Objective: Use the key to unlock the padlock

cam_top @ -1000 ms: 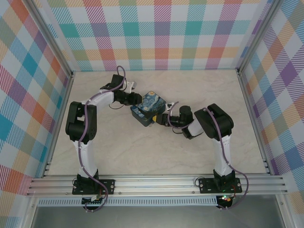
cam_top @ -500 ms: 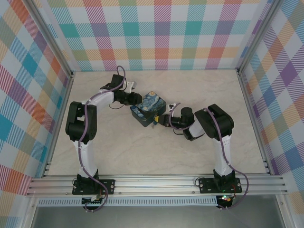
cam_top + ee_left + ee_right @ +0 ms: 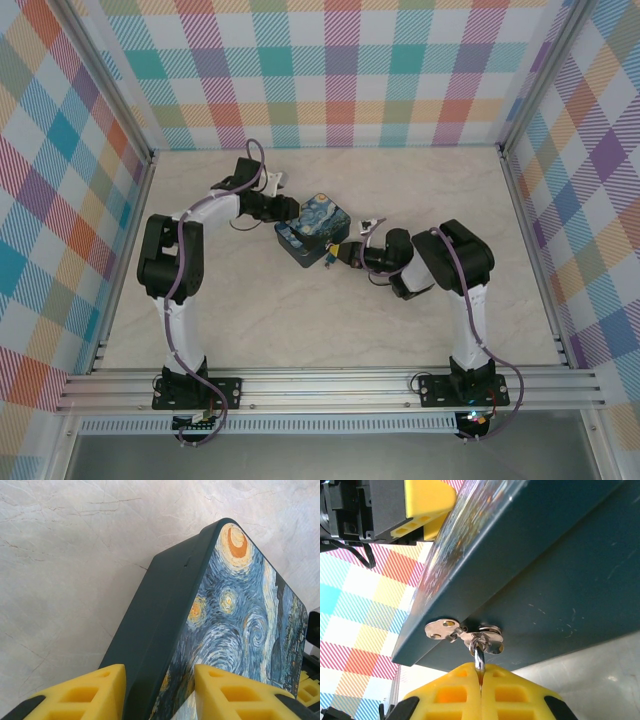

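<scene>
Left pincer point(image 3: 160, 682): mine, spread across the tin's end, a pad on either face, bracing it.
Tin point(image 3: 240, 620): mid desk point(image 3: 250, 330), between my two pincers.
Hasp point(image 3: 442, 627): silver, on the tin's dark side wall.
Metal loop point(image 3: 479, 655): thin, hangs off the hasp; key or shackle, cannot tell.
Padlock: likely at the hasp, blue body in view beside my right pincer's tip.
Right pincer point(image 3: 481, 677): mine, pressed together, pinching the loop.
Handling: tiny, light, stiff, slick metal that probably swings freely. Grip the key by its flat head, the lock by its body.
</scene>
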Tool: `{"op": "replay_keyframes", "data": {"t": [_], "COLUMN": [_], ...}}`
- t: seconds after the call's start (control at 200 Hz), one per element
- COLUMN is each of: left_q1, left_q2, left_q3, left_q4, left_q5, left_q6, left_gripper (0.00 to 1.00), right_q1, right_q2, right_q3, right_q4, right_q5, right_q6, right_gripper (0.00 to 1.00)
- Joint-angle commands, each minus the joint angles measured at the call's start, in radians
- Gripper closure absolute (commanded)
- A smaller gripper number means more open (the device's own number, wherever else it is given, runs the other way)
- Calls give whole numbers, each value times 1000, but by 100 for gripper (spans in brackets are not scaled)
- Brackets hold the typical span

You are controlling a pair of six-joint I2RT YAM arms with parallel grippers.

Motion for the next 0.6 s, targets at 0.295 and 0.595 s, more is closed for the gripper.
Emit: {"op": "replay_keyframes", "data": {"t": [0.295, 0.595], "left_q1": [-53, -46], "left_q2": [-9, -32], "left_q3": [-154, -146], "left_q4": [-79, -44], "left_q5": [-169, -120], "left_q6": [15, -18], "left_gripper": [61, 47], "right_q1": [-25, -59], "right_q2": [3, -110], "right_q3": [-18, -86], "right_q4": [63, 13], "right_q5": [96, 136], "right_q6": [105, 70], "right_gripper": [95, 95]}}
